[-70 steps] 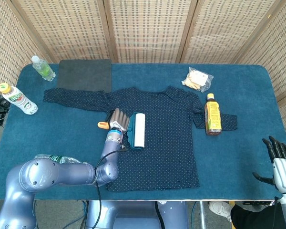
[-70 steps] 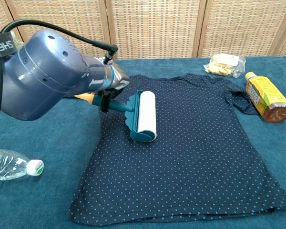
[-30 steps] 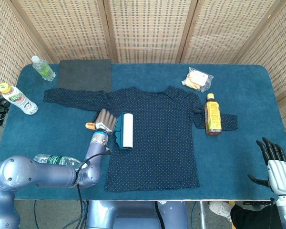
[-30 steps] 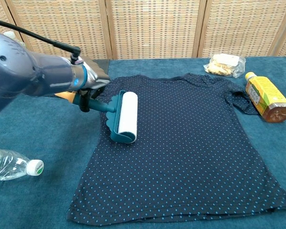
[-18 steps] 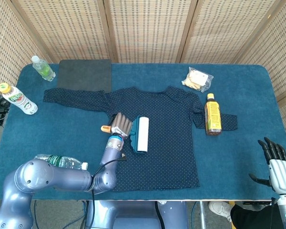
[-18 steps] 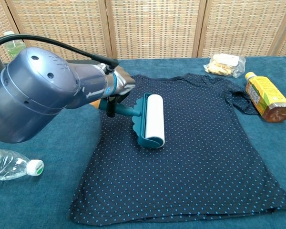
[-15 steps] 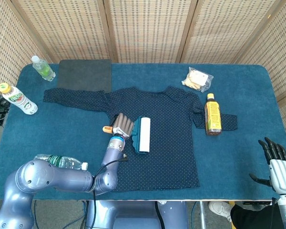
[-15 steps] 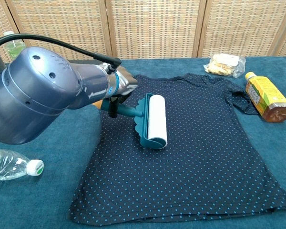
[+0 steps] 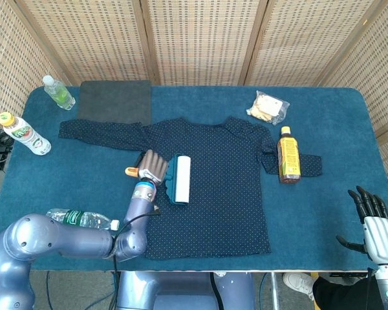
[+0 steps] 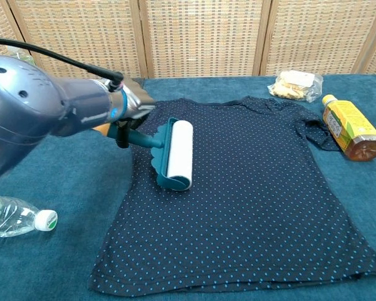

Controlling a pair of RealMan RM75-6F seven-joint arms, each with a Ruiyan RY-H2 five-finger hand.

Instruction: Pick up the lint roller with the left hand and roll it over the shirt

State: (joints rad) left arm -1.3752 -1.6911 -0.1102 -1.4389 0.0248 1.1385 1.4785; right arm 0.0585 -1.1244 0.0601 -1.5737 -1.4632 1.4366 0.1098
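A: How far along is the task judged to be?

B: The pick-up is judged done. On the blue cloth-covered table [image 9: 349,129], the dark navy long-sleeved shirt with small light dots [image 9: 226,187] is spread flat, and the teal-framed lint roller with a white paper drum [image 10: 175,155] is seen resting on the shirt's left half, its handle reaching out to the left.

A: By what is the roller held?

B: The handle is gripped by the left hand [image 9: 152,168], the fingers being wrapped around it. Rolling is judged under way; most of the shirt to the right and nearer the robot may remain to be covered, though what has been rolled cannot be told.

A: And the other hand?

B: The right hand [image 9: 374,219] is seen at the near right corner, well apart from the shirt, with nothing held and its dark fingers spread.
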